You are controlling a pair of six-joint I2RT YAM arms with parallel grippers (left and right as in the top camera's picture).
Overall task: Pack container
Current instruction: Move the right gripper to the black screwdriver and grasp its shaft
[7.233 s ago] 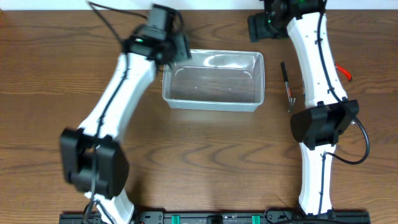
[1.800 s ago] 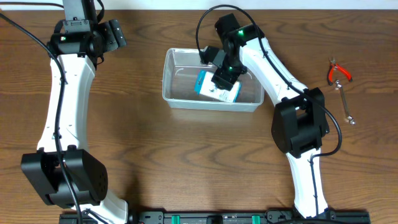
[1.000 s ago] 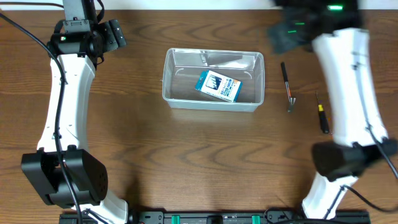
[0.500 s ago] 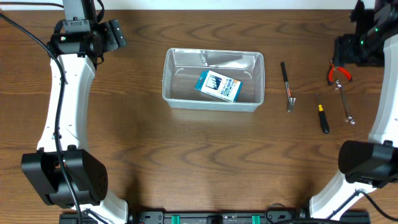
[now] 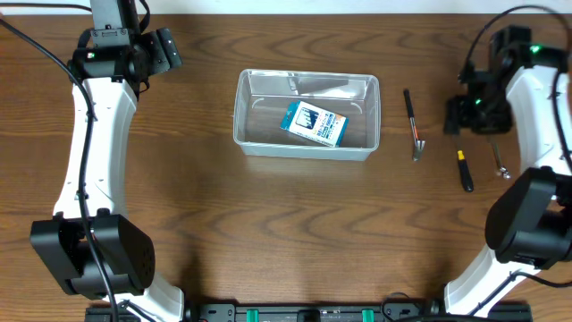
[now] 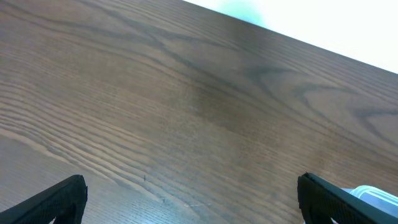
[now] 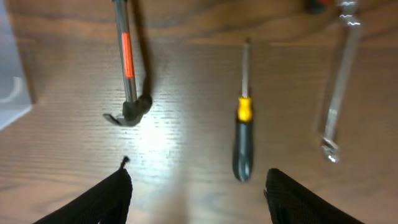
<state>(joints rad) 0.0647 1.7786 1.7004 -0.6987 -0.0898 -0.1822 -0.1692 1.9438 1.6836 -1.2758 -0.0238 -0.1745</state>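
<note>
The clear rectangular container (image 5: 304, 145) stands in the middle of the table with a small blue-and-white box (image 5: 313, 125) lying inside it. My right gripper (image 5: 466, 109) is open and empty, right of the container, above the loose tools. In the right wrist view its fingers (image 7: 199, 202) frame bare wood just below a black-and-yellow screwdriver (image 7: 242, 137); a small hammer-like tool with an orange band (image 7: 127, 74) and a wrench (image 7: 339, 93) lie to either side. My left gripper (image 5: 161, 49) is open and empty at the far left back, over bare wood (image 6: 193, 208).
In the overhead view the hammer-like tool (image 5: 412, 121), the screwdriver (image 5: 463, 168) and the wrench (image 5: 499, 161) lie right of the container. A red tool tip shows at the top edge of the right wrist view (image 7: 316, 5). A container corner shows at its left edge (image 7: 12, 87).
My right arm left the box in the container, swung out to the far right, and has now come back left and forward over the tools. The left arm has moved from the container out to the far left.
</note>
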